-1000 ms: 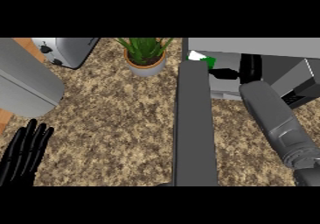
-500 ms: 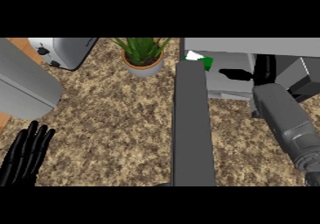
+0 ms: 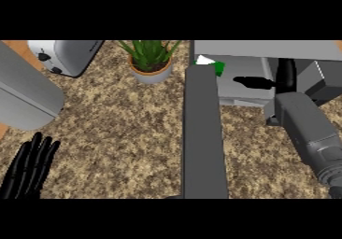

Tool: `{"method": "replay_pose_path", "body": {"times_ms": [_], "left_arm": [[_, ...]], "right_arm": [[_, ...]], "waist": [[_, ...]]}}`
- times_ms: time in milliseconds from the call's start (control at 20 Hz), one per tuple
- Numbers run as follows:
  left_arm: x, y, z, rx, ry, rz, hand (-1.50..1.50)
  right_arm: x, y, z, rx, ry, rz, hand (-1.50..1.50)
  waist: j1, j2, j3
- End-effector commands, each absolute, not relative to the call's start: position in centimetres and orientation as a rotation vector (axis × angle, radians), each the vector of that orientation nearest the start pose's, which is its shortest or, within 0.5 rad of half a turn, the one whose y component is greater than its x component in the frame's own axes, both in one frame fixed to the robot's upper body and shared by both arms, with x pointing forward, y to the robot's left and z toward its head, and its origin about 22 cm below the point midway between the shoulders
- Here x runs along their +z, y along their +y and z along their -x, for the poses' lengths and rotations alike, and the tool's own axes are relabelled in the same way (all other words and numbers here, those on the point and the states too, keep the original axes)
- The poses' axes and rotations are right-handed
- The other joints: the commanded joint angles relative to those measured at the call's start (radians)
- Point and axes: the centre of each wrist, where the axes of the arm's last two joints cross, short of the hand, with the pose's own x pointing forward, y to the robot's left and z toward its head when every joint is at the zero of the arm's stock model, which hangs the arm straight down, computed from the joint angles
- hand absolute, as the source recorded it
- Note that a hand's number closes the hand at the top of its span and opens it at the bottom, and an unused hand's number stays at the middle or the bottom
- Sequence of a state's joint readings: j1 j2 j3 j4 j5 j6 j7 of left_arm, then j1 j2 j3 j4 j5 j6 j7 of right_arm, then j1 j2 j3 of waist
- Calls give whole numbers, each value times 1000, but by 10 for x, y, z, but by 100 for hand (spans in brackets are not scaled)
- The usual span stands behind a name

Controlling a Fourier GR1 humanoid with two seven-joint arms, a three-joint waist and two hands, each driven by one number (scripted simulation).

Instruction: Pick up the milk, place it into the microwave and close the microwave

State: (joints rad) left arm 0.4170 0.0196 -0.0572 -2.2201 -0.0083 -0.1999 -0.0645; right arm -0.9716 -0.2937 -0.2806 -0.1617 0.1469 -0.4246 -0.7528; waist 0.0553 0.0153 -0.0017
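The milk (image 3: 209, 66), a green and white carton, stands inside the open microwave (image 3: 270, 49) at its left end, just behind the door's hinge side. The microwave door (image 3: 203, 140) stands wide open and shows edge-on as a long grey slab running toward me. My right hand (image 3: 282, 79) is inside the microwave to the right of the carton, fingers straight and thumb pointing left, with a gap between it and the milk. Low at the left edge, my left hand (image 3: 29, 165) rests open over the counter, fingers up.
A potted plant (image 3: 152, 63) stands left of the microwave door. A toaster (image 3: 67, 55) sits at the back left, and a large grey rounded object (image 3: 22, 98) lies at the left edge. The speckled counter (image 3: 125, 135) stretches between my left hand and the door.
My right hand has moved slightly to the right inside the microwave. The carton stays at the left end. The left hand has barely moved.
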Motion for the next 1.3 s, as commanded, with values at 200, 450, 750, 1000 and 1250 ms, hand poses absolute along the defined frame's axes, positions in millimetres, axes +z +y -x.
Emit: {"method": "replay_pose_path", "body": {"times_ms": [200, 450, 750, 1000, 1250], "left_arm": [[78, 237, -131, -123, -1890, 46, -150], [73, 229, -131, -133, -1903, 23, -150], [80, 231, -135, -110, -1895, 16, -150], [73, 243, -129, -114, -1843, 31, -150], [79, 231, -130, -168, -1861, 150, -150]], "right_arm": [[-28, -292, -392, 112, -1842, 486, -150], [-50, -287, -376, 131, -1799, 362, -150], [-81, -284, -350, 98, -1715, 333, -150], [-110, -263, -322, 88, -1697, 239, -150], [-146, -267, -275, 1, -1701, 168, -150]], "waist": [[-25, -5, 3], [-45, -15, 2], [-51, -15, 2], [-66, -22, 1], [-58, -16, 2]]}}
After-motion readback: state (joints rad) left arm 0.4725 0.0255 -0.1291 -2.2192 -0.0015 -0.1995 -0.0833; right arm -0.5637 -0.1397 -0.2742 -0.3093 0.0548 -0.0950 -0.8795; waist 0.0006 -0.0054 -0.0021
